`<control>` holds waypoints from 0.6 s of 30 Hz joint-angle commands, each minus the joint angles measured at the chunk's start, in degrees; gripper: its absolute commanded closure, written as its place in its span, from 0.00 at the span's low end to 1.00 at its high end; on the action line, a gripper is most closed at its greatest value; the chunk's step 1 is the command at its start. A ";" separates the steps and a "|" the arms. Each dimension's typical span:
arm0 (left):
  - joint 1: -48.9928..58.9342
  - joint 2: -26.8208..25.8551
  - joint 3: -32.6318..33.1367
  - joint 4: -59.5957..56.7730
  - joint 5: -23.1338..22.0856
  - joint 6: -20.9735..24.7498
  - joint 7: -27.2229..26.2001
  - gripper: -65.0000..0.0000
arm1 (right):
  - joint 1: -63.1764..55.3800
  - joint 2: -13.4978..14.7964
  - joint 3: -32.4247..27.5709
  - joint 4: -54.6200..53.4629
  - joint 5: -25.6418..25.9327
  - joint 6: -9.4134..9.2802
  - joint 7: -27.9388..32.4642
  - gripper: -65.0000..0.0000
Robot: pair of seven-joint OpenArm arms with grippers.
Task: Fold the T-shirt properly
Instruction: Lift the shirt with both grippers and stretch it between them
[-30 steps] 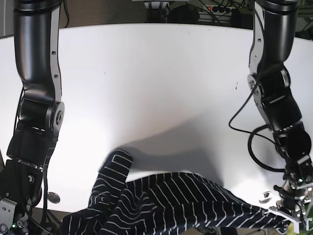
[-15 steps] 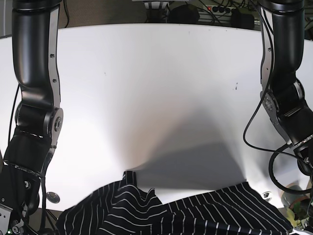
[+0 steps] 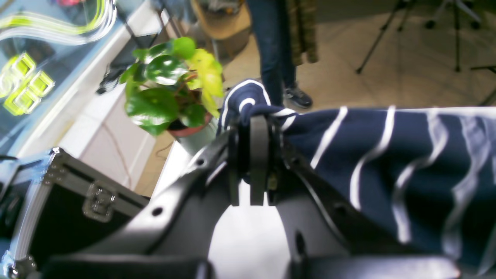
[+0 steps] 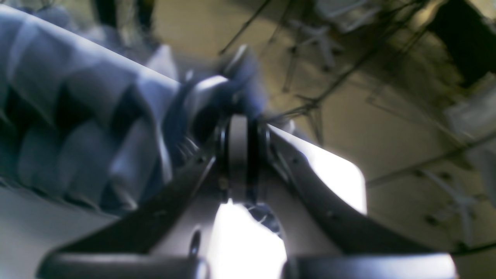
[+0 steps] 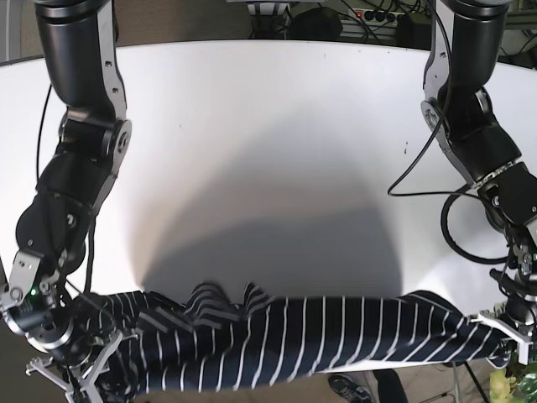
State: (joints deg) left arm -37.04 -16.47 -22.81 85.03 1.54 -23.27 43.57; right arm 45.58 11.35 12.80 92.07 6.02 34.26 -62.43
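The T-shirt (image 5: 319, 340), dark navy with thin white stripes, hangs stretched in a long band along the table's front edge. My left gripper (image 5: 506, 329) is shut on its left end. In the left wrist view the left gripper (image 3: 254, 116) pinches a bunched tip of the T-shirt (image 3: 387, 155), which runs off to the right. My right gripper (image 5: 74, 353) holds the right end. The right wrist view is blurred, but there the right gripper (image 4: 239, 120) is shut on cloth, with the T-shirt (image 4: 77, 112) spreading to the left.
The white table (image 5: 268, 143) fills the base view behind the shirt. Beyond its edge stand a potted plant (image 3: 174, 85), a black case (image 3: 77, 201) and a person's legs (image 3: 273, 50). Tripod legs show on the floor.
The shirt was bunched at the front edge. Now it is pulled out wide between the two grippers, and both arms have shifted, the right one swinging inward.
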 commanded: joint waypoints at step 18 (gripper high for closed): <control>26.53 1.04 -7.21 12.50 -0.79 -1.39 -1.07 1.00 | -30.77 -7.79 12.30 20.94 0.62 -0.37 2.43 0.97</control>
State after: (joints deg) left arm -10.13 -15.35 -28.45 95.24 1.61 -24.10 44.10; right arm 14.68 3.46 24.71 111.92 6.22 34.15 -61.36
